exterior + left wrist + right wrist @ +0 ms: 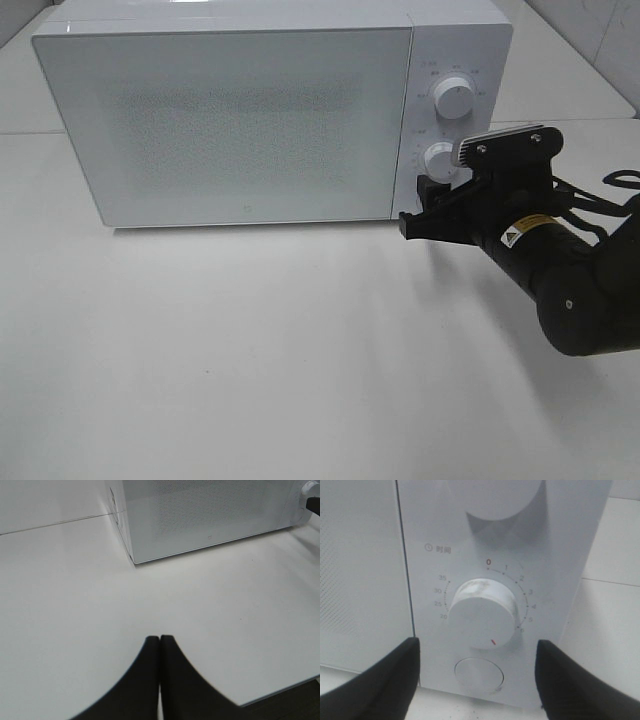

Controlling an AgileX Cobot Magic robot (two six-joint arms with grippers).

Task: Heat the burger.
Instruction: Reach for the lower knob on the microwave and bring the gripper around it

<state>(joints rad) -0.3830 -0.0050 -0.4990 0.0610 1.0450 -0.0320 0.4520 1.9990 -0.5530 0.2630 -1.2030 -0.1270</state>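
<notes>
The right end effector [477, 644] stands released, its jaws spread wide to either side of the lower dial [482, 612] on the white microwave [250, 110], clear of the knob in the wrist view. The dial's red mark sits away from the 0. A round button [479, 674] lies just below it, and the upper dial [455, 98] above. The left end effector [160, 640] is clenched, empty, over the bare white worktop [250, 350]. The microwave door is closed; the burger is out of sight in every view.
</notes>
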